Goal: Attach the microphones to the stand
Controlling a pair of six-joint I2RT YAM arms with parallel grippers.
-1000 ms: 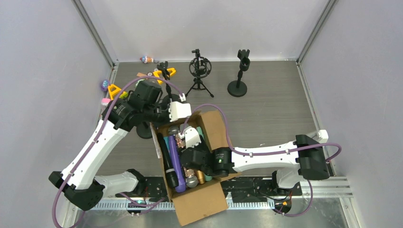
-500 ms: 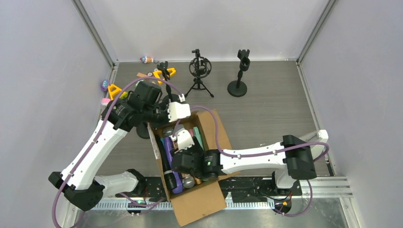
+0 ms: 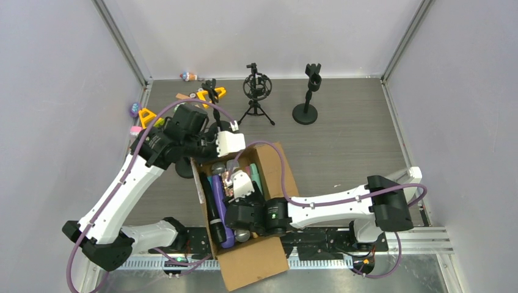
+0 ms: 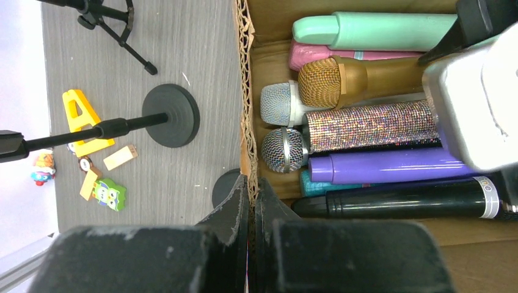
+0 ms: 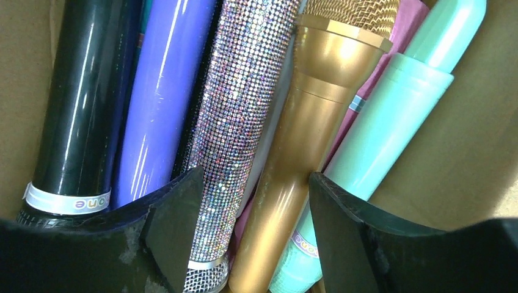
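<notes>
Several microphones lie side by side in a cardboard box (image 3: 276,166): mint green (image 4: 379,30), pink (image 4: 317,55), gold (image 4: 342,79), silver-glitter (image 4: 366,125), purple (image 4: 379,166), cyan (image 4: 314,184) and black (image 4: 397,198). My left gripper (image 4: 251,183) is shut on the box's corrugated far wall (image 4: 246,91). My right gripper (image 5: 250,201) is open inside the box, just above the microphones. Its fingers (image 5: 174,226) straddle the glitter microphone (image 5: 244,91) and the gold one (image 5: 311,110). The mint one (image 5: 397,104) lies by the right finger.
A black stand with a round base (image 3: 305,104) and a tripod with a shock mount (image 3: 256,91) stand at the back. A third stand's round base (image 4: 171,115) sits left of the box. Yellow blocks (image 4: 82,119) and small toys (image 4: 110,192) lie at far left.
My right gripper has barely moved and is still over the microphones. The box has shifted slightly. My left gripper holds the box wall as before.
</notes>
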